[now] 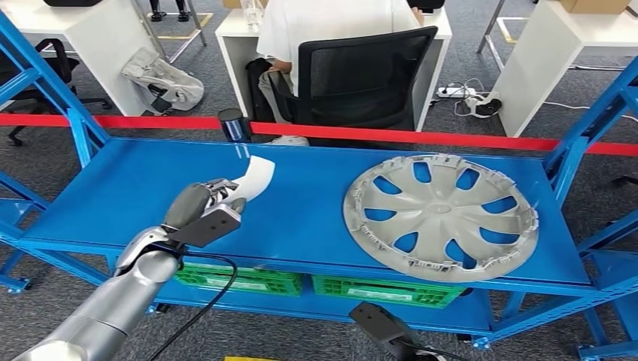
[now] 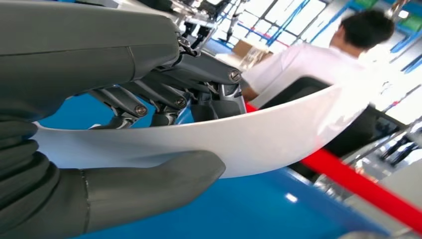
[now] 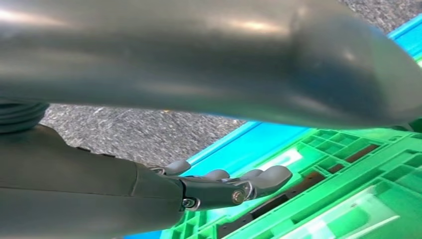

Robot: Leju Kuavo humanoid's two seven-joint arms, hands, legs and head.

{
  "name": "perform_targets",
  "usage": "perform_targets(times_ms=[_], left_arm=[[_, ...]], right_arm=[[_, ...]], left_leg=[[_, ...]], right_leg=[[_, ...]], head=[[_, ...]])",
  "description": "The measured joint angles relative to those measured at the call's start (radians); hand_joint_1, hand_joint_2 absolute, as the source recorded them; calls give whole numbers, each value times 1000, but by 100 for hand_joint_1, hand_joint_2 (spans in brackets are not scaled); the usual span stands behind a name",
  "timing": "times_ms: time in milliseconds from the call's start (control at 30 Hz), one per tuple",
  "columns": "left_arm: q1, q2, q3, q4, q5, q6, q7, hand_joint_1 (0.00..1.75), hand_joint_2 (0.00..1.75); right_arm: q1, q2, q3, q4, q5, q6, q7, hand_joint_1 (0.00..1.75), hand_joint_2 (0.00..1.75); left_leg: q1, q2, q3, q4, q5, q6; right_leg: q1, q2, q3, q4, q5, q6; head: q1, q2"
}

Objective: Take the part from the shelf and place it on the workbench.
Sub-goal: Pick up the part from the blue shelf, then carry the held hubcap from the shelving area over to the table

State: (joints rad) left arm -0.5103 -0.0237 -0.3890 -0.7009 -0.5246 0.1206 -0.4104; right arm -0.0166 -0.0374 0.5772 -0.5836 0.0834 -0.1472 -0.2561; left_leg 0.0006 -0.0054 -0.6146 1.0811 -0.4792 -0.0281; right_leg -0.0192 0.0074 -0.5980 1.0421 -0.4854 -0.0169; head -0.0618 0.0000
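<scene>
In the head view, the left hand (image 1: 213, 204) hovers over the blue bench (image 1: 135, 188), its fingers closed around the lower end of a white curved part (image 1: 254, 178). The part's long axis runs up and away from the hand, its free end pointing toward the far edge of the bench and slightly right. Well to the right of the hand, a silver hubcap (image 1: 440, 216) lies flat on the bench. Beyond the hand, past a red barrier tape (image 1: 421, 137), a person (image 1: 331, 26) sits in a black chair (image 1: 361, 79).

In the left wrist view, the left hand (image 2: 124, 124) clamps the white curved part (image 2: 239, 142) between its thick thumb (image 2: 149, 186) and its darker fingers (image 2: 164, 94); the part stretches out from the hand as a long bowed strip.

In the right wrist view, the right hand (image 3: 224, 186) holds nothing, fingers loosely extended above green crates (image 3: 348, 189) and grey floor (image 3: 144, 127).
</scene>
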Motion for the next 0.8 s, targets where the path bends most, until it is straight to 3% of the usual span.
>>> perform_targets(times_ms=[67,200,233,333,367,400,433,467,533,567,700,733,800], left_arm=[[3,1,4,-12,12,1,-2,175,175],[9,4,14,-37,35,-4,-4,175,175],[10,4,15,-43,37,-5,-5,175,175],[18,5,19,-50,43,-13,-8,175,175],[22,5,20,-51,46,-16,-10,175,175],[26,5,20,-53,50,-18,-12,175,175],[29,5,20,-57,54,-19,-14,175,175],[30,5,21,-62,60,-20,-16,175,175],[32,5,24,-77,73,-23,-20,175,175],[34,5,26,-85,79,-24,-23,175,175],[52,8,28,-133,96,-26,-33,175,175],[54,9,29,-145,99,-26,-34,175,175],[60,11,29,-162,102,-26,-35,175,175]], right_arm=[[0,0,0,0,2,3,-2,0,0],[-2,0,2,0,9,9,-8,0,0],[-3,-1,2,0,9,9,-10,0,0],[-3,-1,3,0,9,10,-14,0,0],[-3,-1,3,0,9,10,-14,0,0],[-2,-1,4,0,10,11,-14,0,0],[-3,-1,4,1,10,11,-15,0,0],[-4,-1,4,1,10,11,-15,0,0],[-7,-1,5,1,11,11,-16,0,0],[-8,-1,5,1,12,12,-17,0,0],[-8,0,8,4,12,19,-17,0,0],[-8,0,8,4,12,19,-17,0,0],[-8,0,9,6,13,21,-17,0,0]], left_leg=[[-5,-1,27,-60,11,9],[-2,-1,32,-77,20,34],[1,-1,35,-82,23,40],[0,1,34,-83,23,47],[-1,2,34,-82,22,48],[-1,2,34,-80,22,48],[-1,1,34,-78,21,47],[-1,1,34,-76,19,44],[-5,-1,31,-67,13,35],[-6,-2,30,-65,11,30],[-5,-1,26,-52,-2,5],[-3,-1,13,-24,-22,-1],[0,0,-43,97,-84,-12]], right_leg=[[1,0,-1,-2,1,11],[3,-1,-5,3,-7,35],[4,-2,-21,37,-29,40],[4,-3,-115,229,-116,48],[4,-3,-134,265,-121,48],[4,-3,-134,262,-106,48],[4,-3,-115,219,-75,47],[4,-4,-81,149,-37,45],[5,-4,-23,29,5,36],[7,-4,-10,1,10,29],[7,-3,-6,-10,10,3],[4,-3,-5,-12,11,-2],[3,-4,-4,-13,11,-7]], head=[[0,0],[1,0],[2,0],[3,0],[3,0],[3,0],[3,0],[3,0],[3,0],[3,0],[3,0],[2,0],[1,0]])
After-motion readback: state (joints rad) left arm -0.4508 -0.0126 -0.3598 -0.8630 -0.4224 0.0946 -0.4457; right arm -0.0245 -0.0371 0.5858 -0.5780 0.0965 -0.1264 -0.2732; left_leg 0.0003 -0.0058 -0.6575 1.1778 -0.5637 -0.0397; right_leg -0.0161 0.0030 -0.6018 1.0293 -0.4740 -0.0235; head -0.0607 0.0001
